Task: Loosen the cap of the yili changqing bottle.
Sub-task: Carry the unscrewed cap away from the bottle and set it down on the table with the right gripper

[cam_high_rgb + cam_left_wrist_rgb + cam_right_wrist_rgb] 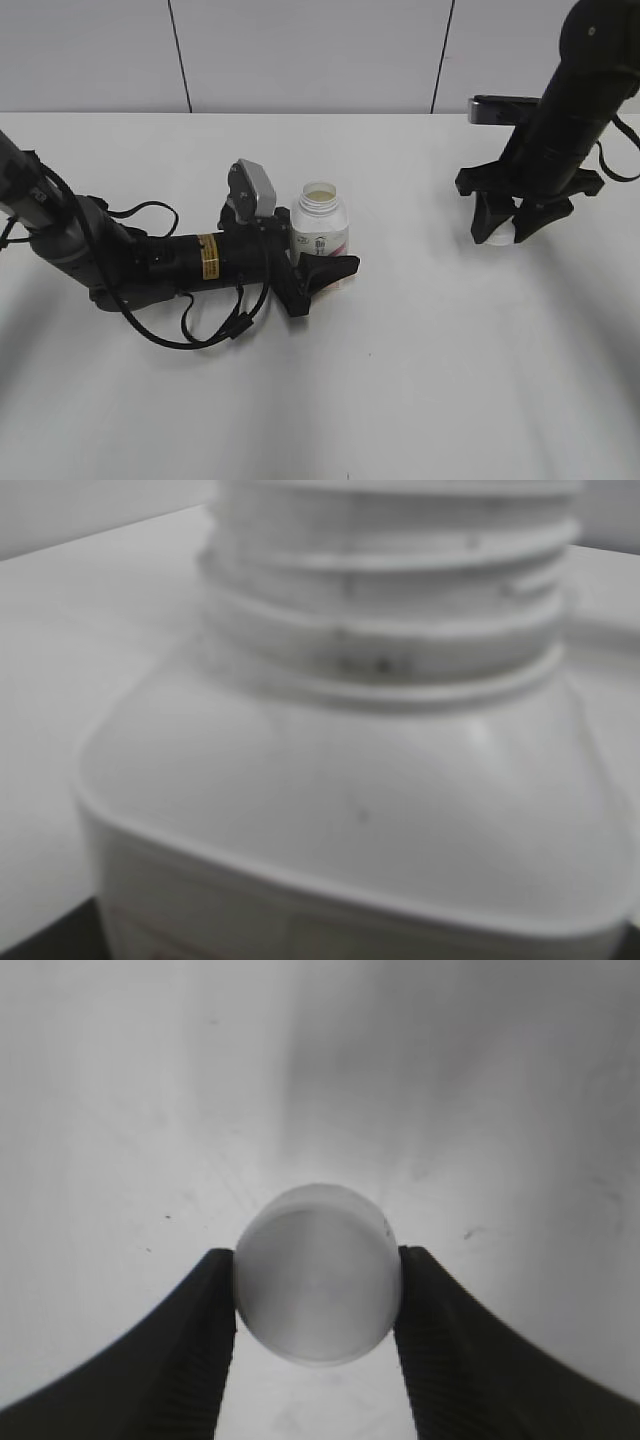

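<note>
The yili changqing bottle (pixel 320 228) stands upright at the table's middle, its neck open with no cap on it. My left gripper (pixel 318 272) is shut on the bottle's lower body. The left wrist view shows the bottle's threaded neck and sloped shoulder (pixel 350 780) close up; the jaws are hidden there. My right gripper (pixel 505 228) is at the right, low over the table, shut on the white cap (pixel 317 1273), whose round top shows between the two dark fingers. In the exterior view a bit of the cap (pixel 497 238) shows between the fingers.
The white table (pixel 420 380) runs to a grey panelled wall at the back. The left arm and its cables (pixel 150 265) lie low across the table's left side. A dark flat device (pixel 500 108) sits on the right arm, its wrist camera.
</note>
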Controlling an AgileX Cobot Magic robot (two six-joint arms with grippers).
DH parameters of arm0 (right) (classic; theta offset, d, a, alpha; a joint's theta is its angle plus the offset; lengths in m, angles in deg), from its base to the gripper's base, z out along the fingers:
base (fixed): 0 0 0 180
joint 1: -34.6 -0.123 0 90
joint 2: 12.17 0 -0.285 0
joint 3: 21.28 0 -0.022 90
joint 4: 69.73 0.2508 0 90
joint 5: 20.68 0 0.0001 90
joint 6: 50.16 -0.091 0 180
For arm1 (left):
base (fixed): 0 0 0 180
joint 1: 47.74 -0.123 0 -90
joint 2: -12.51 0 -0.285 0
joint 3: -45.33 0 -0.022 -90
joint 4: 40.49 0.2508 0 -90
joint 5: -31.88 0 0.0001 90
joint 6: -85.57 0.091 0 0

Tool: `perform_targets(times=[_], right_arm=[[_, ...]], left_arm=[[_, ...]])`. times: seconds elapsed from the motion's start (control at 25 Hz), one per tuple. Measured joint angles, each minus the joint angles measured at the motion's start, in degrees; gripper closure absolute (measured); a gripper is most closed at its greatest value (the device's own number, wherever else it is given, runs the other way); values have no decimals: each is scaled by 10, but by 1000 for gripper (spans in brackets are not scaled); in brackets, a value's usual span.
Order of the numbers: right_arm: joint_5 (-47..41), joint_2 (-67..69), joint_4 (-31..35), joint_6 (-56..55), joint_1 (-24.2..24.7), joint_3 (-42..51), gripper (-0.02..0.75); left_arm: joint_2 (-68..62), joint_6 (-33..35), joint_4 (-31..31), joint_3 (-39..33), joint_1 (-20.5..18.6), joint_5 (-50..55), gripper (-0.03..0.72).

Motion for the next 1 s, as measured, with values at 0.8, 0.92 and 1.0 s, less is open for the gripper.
perform_targets(times=[0.8, 0.92, 1.0], right_arm=[[152, -14, -21, -15, 31, 131, 350], [155, -14, -22, -15, 31, 131, 350], [158, -14, -23, -16, 31, 131, 350]], left_arm=[[0, 0, 0, 0, 0, 0, 247], [0, 0, 0, 0, 0, 0, 247], [0, 0, 0, 0, 0, 0, 247]])
